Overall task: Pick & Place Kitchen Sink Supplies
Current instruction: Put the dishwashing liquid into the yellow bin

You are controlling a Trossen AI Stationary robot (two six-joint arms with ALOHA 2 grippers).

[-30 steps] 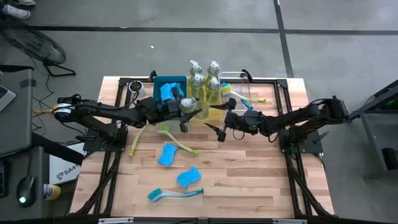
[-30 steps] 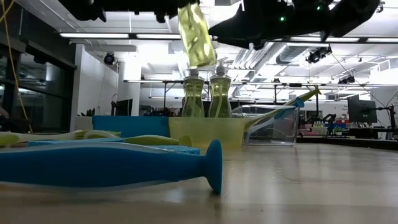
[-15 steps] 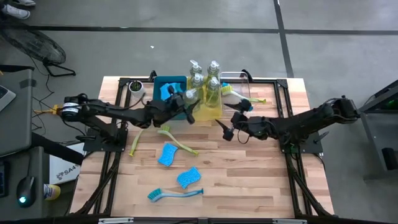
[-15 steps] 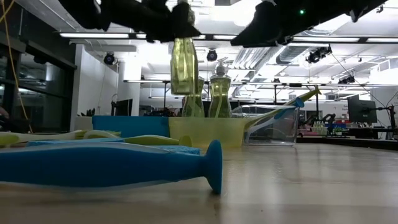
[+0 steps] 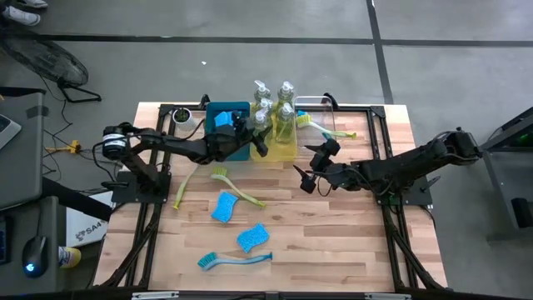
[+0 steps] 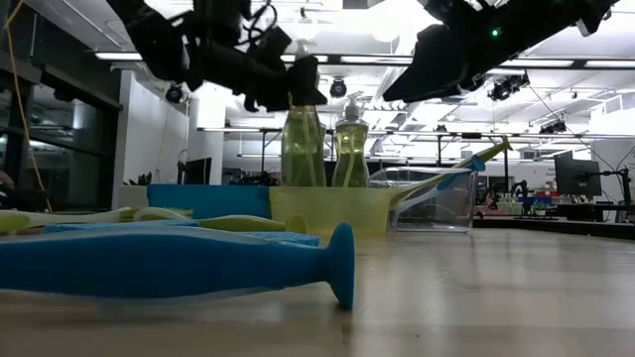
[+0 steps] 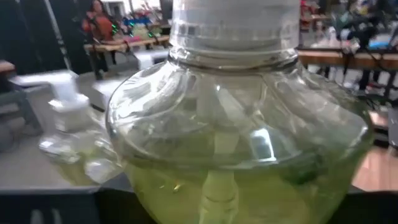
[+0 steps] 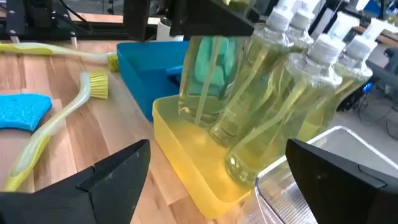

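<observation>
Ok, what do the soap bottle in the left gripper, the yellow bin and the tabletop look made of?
Soap bottle: clear glossy plastic, by its highlights and the liquid showing through. Left gripper holds it. Yellow bin: smooth, slightly translucent plastic, probably. Tabletop: pale wood planks, visible grain and seams, matte.

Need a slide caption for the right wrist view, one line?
Left end effector lowers a soap bottle into the yellow bin beside other bottles; right end effector open.

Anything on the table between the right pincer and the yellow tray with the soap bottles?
No. In the high view the wood between the right pincer and the yellow tray is bare; the right wrist view also shows the tray with nothing before its left part.
</observation>
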